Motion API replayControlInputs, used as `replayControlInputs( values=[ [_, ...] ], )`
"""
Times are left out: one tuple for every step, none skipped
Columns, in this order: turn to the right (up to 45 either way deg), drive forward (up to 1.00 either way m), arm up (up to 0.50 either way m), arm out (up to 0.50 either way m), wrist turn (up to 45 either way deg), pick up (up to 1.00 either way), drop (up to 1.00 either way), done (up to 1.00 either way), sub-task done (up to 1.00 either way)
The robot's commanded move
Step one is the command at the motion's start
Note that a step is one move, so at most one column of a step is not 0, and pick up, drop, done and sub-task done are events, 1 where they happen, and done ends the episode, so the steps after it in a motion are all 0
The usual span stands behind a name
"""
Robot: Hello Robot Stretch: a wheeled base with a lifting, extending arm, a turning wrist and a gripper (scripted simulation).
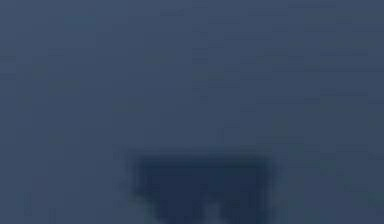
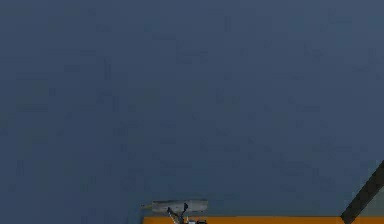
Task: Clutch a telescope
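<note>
A slim grey tube (image 2: 176, 205) lies level at the arm side view's bottom edge, just left of the middle. It rests on a small dark stand (image 2: 182, 214). Tube and stand sit on an orange surface (image 2: 260, 220), of which a thin strip shows along the bottom. The shape fits a small telescope, but it is too small to be sure.
A plain dark blue wall (image 1: 190, 70) stands close ahead in the forward view. The same blue wall (image 2: 190, 90) rises behind the orange surface. A dark slanted bar (image 2: 365, 193) crosses the arm side view's bottom right corner.
</note>
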Motion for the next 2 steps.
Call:
replayControlInputs(
  values=[
    [0.0, 0.00, 0.00, 0.00, 0.0, 1.00, 0.00, 0.00, 0.00],
    [0.0, 0.00, 0.10, 0.00, 0.0, 0.00, 0.00, 0.00, 0.00]
  ],
)
